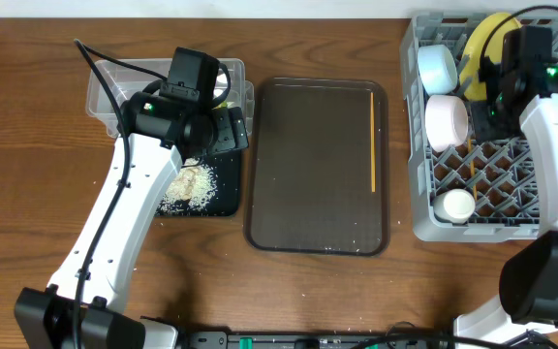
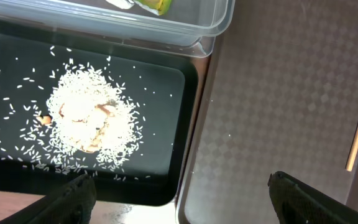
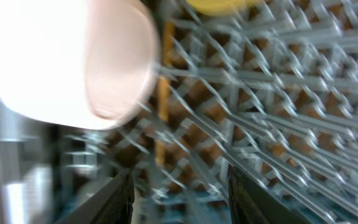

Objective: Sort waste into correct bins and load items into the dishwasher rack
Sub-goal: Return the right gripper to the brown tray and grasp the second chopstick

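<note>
- Right gripper (image 3: pixel 179 186): jaws apart, empty; chopstick (image 3: pixel 161 99) sits in the rack (image 3: pixel 278 124) just beyond the fingertips, beside the white bowl (image 3: pixel 67 56).
- Left gripper (image 2: pixel 182 190): jaws wide, empty, above the black tray (image 2: pixel 166 93) holding rice (image 2: pixel 89 121).

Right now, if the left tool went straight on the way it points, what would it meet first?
Most likely the rim of the black tray beside the brown serving tray: the open left tool hangs over that seam. Height above it is unclear.
</note>
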You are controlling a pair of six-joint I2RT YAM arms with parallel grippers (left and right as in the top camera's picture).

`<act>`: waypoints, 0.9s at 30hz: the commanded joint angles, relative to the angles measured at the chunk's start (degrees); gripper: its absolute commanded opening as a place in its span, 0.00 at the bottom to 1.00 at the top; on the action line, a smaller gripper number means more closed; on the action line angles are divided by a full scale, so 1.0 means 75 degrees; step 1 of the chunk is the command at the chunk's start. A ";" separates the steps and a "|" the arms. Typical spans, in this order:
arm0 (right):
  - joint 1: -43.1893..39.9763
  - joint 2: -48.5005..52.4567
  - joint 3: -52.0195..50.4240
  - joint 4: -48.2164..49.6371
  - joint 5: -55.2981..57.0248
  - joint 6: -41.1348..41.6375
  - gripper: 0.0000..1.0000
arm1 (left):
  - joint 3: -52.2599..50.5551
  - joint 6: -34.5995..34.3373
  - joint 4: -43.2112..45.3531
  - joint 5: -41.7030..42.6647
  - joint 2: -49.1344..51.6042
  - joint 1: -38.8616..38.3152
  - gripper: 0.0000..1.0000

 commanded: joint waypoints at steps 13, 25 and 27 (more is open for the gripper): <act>0.2728 0.0825 0.1090 0.0915 -0.0880 0.2830 0.48 | 0.0032 0.0015 -0.0012 -0.0093 0.0020 0.0041 0.91; 0.3369 0.3077 0.1090 0.0286 -0.0140 0.4095 0.43 | 0.0032 0.0015 -0.0012 -0.0093 0.0020 0.0041 0.91; 0.3369 0.3255 0.1090 0.0239 -0.0149 0.4232 0.43 | 0.0032 0.0015 -0.0012 -0.0093 0.0020 0.0041 0.91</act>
